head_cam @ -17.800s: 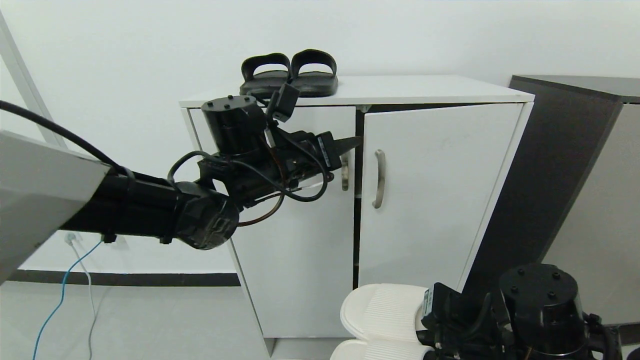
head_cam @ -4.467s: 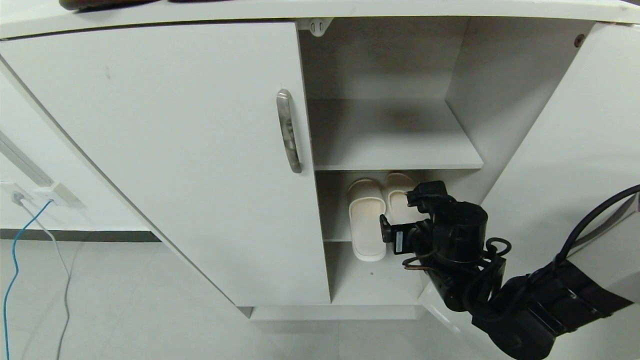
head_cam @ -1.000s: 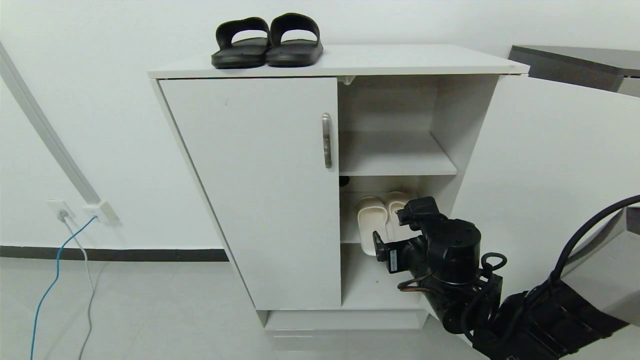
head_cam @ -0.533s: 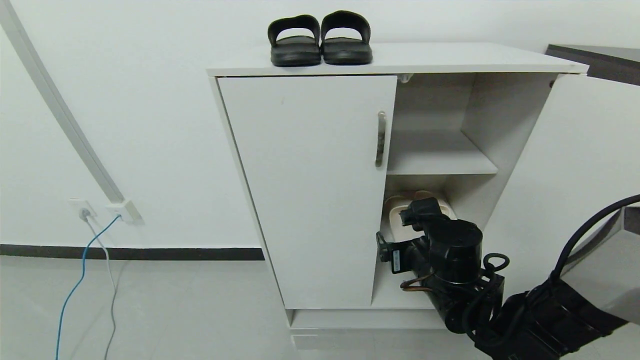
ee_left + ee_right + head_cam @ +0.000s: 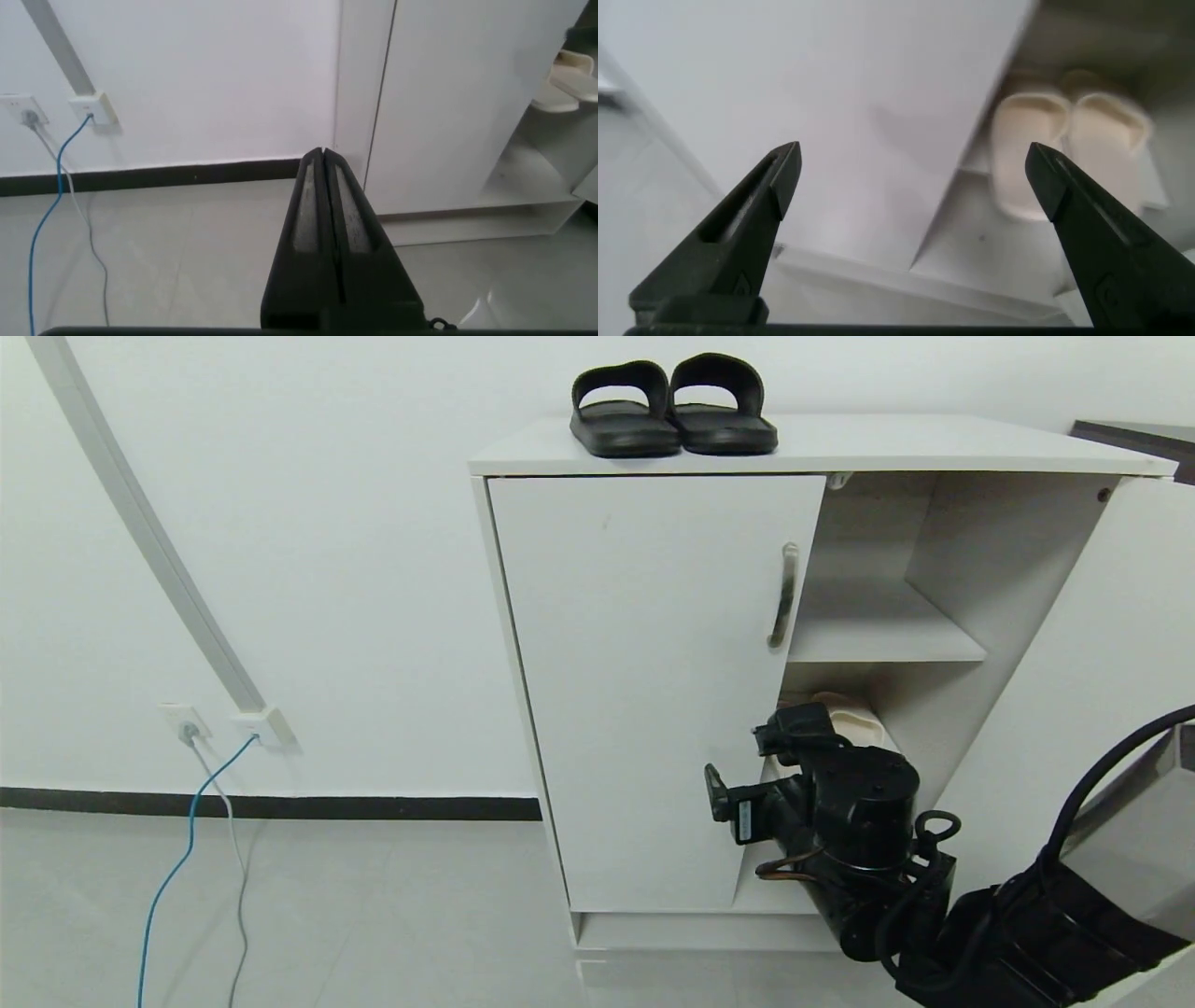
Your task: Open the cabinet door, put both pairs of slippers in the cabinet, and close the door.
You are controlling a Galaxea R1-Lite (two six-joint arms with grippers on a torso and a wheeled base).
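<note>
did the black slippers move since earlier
No. The black slippers sit on the cabinet top above the closed left door as before; the camera shifted.

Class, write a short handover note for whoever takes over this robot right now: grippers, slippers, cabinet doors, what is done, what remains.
Left gripper: shut, holding nothing.
Right gripper: open, empty, in front of the cabinet's open side.
White slippers: side by side inside, under the upper shelf.
Black slippers: on the cabinet top.
Right door open; left door shut.
Done: door opened, white pair in.
Left: put the black pair in, close the door.
</note>
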